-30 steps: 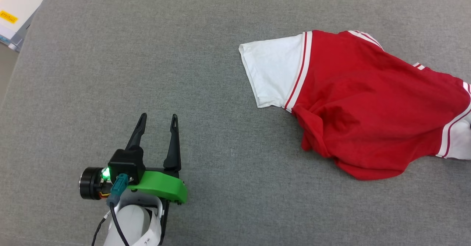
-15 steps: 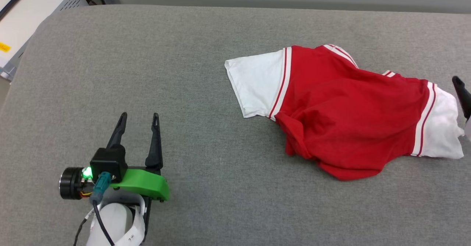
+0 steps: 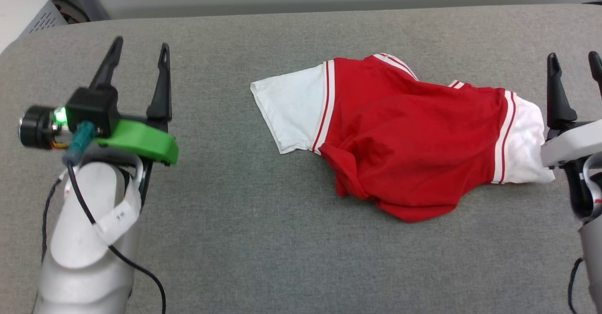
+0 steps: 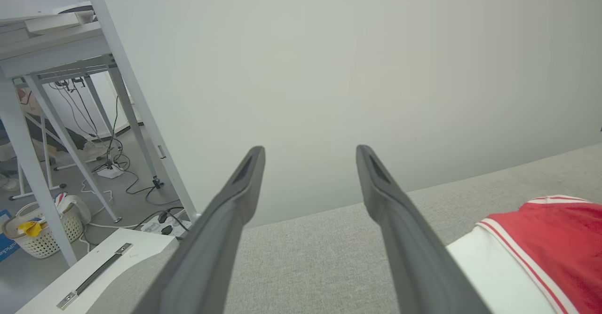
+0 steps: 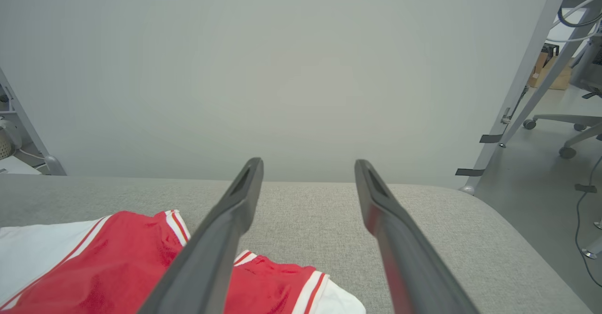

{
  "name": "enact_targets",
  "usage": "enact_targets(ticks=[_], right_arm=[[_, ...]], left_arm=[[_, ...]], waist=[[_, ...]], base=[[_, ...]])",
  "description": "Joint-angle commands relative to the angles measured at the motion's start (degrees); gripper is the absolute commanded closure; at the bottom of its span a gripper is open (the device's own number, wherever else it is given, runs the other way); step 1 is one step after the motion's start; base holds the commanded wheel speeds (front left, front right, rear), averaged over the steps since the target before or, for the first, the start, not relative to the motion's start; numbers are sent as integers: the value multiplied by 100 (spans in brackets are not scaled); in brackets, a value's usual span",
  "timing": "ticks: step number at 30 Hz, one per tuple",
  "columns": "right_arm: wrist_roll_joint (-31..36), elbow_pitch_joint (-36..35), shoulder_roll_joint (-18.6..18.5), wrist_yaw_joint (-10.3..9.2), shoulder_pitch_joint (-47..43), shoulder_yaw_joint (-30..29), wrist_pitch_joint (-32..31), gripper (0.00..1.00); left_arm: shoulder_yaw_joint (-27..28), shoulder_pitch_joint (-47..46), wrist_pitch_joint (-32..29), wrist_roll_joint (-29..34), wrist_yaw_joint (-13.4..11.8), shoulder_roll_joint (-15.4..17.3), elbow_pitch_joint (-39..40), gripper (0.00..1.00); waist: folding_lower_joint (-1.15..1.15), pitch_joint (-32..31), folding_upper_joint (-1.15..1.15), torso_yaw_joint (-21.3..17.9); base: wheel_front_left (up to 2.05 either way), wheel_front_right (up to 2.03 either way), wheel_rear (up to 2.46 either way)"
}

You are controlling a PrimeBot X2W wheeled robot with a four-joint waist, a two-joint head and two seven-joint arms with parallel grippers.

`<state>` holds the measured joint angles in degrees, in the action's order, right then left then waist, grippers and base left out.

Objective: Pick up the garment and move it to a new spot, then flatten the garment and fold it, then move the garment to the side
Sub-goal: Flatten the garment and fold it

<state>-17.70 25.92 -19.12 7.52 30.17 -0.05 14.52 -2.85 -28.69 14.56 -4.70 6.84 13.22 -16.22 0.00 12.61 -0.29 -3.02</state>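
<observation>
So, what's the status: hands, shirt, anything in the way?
Left gripper open, empty, well apart. Right gripper open, empty, beside the shirt. Shirt crumpled on grey pad, not folded. Nothing in the way.

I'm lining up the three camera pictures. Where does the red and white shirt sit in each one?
Head view: shirt crumpled right of centre, one white sleeve beside the right gripper.
Left wrist view: shirt in the lower right corner.
Right wrist view: shirt in the lower left, along the bottom edge.
Shared landmark: the grey padded surface under it.
</observation>
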Motion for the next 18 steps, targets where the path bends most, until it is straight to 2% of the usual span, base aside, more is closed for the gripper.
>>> enact_targets(ticks=[1,5,10,18], right_arm=[[218,-352,231,-3,-265,-141,45,0],[648,-1103,722,-3,-883,-326,31,0],[805,-1495,1034,-3,-1301,-368,-110,0],[944,-1781,1241,-3,-1467,-204,-161,0]], left_arm=[[-93,-365,-51,-87,37,110,-96,0],[-564,-1204,-340,-478,60,302,-339,0],[-1407,-2235,-974,-1109,63,650,-575,0],[-2848,-3595,-2901,-2500,64,1125,-984,0]], waist=[[0,113,29,-129],[0,258,29,-249],[0,482,29,-385],[0,861,29,-634]], base=[[0,0,0],[0,0,0],[0,0,0],[0,0,0]])
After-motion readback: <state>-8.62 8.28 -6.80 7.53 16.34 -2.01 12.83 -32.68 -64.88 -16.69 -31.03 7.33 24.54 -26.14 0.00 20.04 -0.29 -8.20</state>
